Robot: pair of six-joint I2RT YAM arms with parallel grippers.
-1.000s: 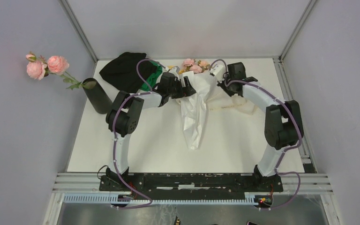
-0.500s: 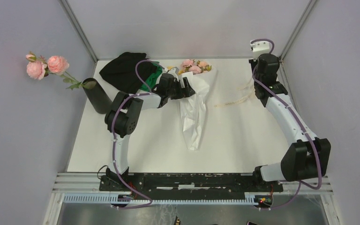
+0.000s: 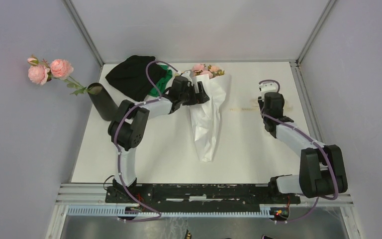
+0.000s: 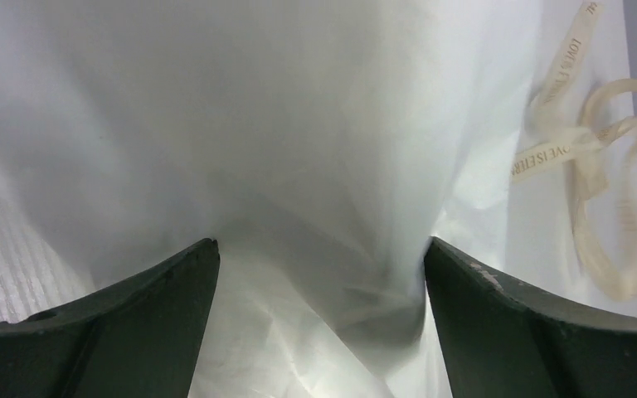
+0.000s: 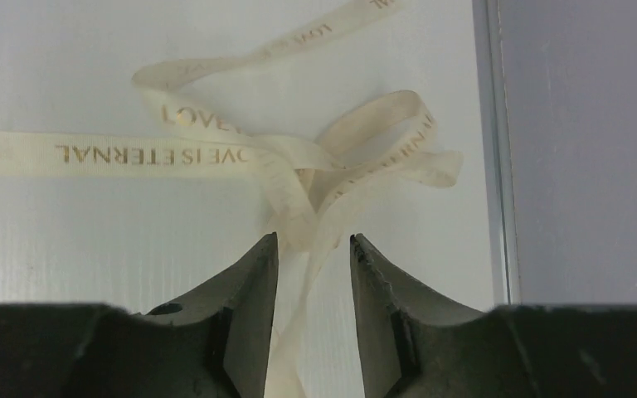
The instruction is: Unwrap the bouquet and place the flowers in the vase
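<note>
The bouquet (image 3: 206, 117) lies mid-table in its white paper (image 4: 299, 124), with the flowers (image 3: 206, 69) poking out at the far end. My left gripper (image 3: 201, 93) (image 4: 322, 249) stands open astride the narrowed paper wrap, whose bunched paper touches the right finger. The cream ribbon (image 3: 243, 108) (image 5: 216, 153) lies off the bouquet on the table at the right. My right gripper (image 3: 270, 102) (image 5: 313, 240) is low over it, jaws parted, a loose strand running between them. The black vase (image 3: 102, 102) stands at the left table edge.
A separate stem of pink roses (image 3: 47, 69) sticks out of the vase to the left. A black-and-green cloth heap (image 3: 134, 74) sits at the back left, beside my left arm. The table's right rail (image 5: 498, 149) runs close to the ribbon.
My right arm pulled the ribbon off the bouquet to the far right, came down over the right side of the table and parted its jaws. The left arm barely moved.
</note>
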